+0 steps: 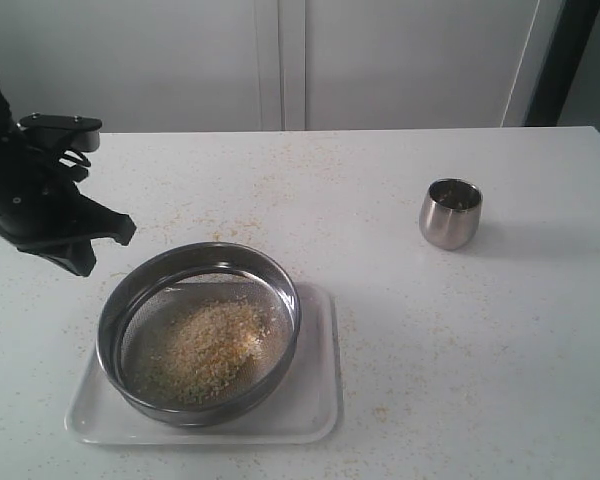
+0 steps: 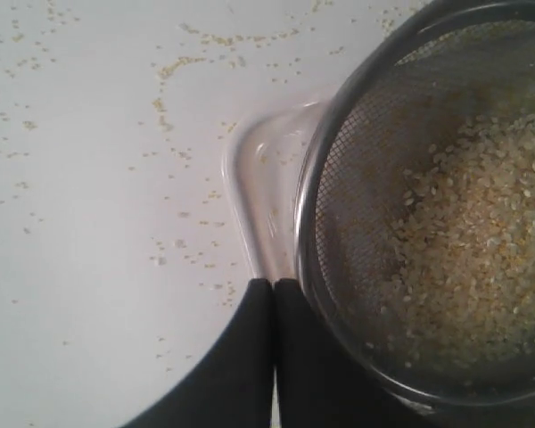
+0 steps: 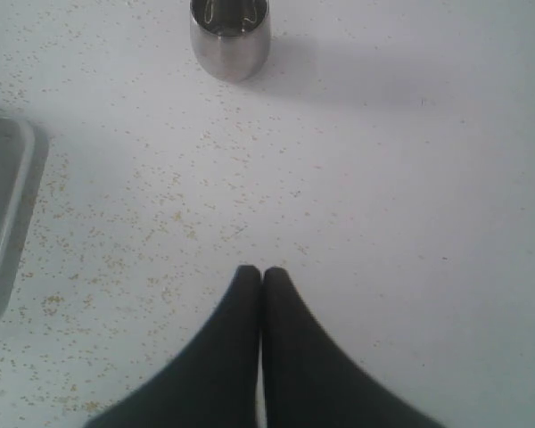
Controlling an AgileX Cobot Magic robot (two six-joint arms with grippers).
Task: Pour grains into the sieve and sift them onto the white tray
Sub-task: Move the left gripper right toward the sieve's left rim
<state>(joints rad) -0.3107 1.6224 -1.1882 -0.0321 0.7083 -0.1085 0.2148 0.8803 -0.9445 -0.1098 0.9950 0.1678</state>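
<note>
The round steel sieve (image 1: 199,332) rests on the white tray (image 1: 315,400) at the front left of the table. A heap of golden and pale grains (image 1: 208,350) lies on its mesh, also close up as grains (image 2: 481,241) in the sieve (image 2: 339,178) over a tray corner (image 2: 259,178) in the left wrist view. My left gripper (image 1: 105,245) hovers left of the sieve, fingers pressed together and empty, shown as gripper (image 2: 274,283) beside the rim. My right gripper (image 3: 261,271) is shut on nothing above bare table; it is out of the exterior view.
A small rounded steel cup (image 1: 451,213) stands at the right of the table, seen again as the cup (image 3: 230,36) in the right wrist view. Loose grains (image 1: 280,190) are scattered over the white tabletop. A tray edge (image 3: 4,205) shows beside the right gripper.
</note>
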